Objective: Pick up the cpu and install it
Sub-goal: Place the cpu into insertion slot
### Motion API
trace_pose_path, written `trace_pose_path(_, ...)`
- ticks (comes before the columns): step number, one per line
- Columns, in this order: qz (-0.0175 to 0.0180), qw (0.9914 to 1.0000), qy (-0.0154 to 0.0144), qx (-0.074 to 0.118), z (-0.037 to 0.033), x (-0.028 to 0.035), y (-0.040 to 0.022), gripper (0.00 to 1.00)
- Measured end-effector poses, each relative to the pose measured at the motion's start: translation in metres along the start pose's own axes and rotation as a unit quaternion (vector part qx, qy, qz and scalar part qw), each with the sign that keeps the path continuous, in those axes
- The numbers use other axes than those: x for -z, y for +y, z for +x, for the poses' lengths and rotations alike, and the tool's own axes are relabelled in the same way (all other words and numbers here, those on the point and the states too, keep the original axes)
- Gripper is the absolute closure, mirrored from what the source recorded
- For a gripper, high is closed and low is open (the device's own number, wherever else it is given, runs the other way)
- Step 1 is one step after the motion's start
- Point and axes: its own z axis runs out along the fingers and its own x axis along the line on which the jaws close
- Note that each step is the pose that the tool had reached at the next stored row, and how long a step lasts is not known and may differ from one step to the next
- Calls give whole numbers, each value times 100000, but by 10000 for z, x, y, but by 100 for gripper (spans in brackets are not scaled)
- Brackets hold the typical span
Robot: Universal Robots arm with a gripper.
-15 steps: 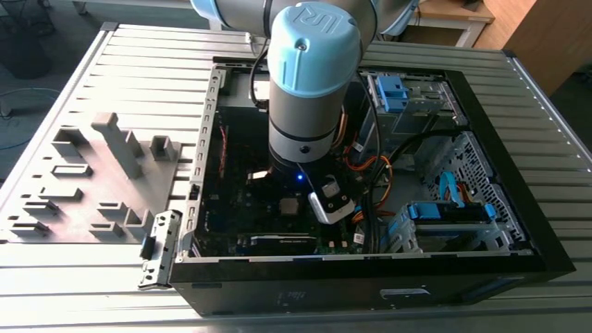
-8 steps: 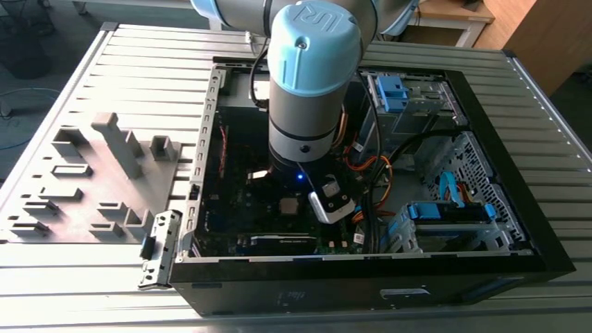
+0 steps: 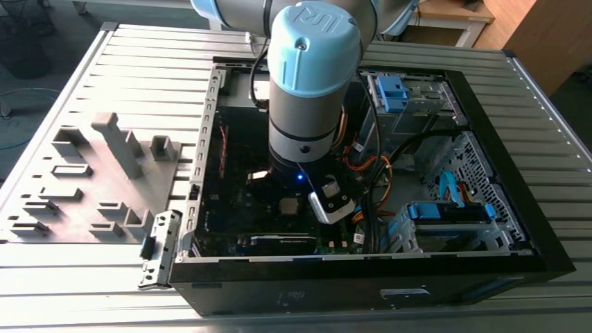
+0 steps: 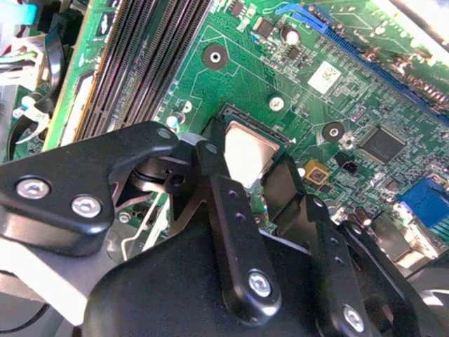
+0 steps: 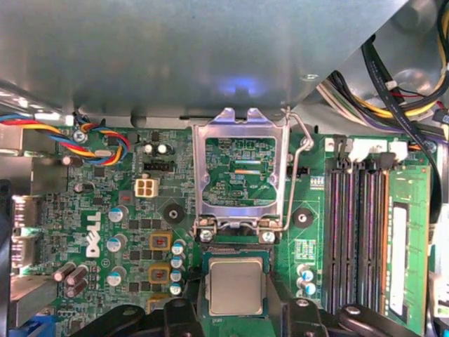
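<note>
A: How is the cpu (image 5: 236,286) lying?
B: It is lying flat, metal face up, sitting squarely in the socket (image 5: 235,253) just beside the hinge of the opened bracket (image 5: 243,172). Being square, it is showing no long axis.
A: And the gripper (image 4: 245,165)?
B: It is straddling the cpu on two sides. Whether it is clamping it cannot be told.

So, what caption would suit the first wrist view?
Silver cpu at the open motherboard socket, metal bracket flipped up.
</note>
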Motion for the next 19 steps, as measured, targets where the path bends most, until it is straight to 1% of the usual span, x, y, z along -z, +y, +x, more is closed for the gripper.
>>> trace_pose_path(9,-11,100000,-18,4,-1,-2,0,51)
trace_pose_path(11,-14,100000,-12,4,-1,-2,0,40)
trace_pose_path(12,-12,100000,-19,6,-1,-2,0,40)
trace_pose_path(13,-15,100000,-10,5,-1,-2,0,34)
trace_pose_path(19,10,100000,7,-5,-3,-3,0,34)
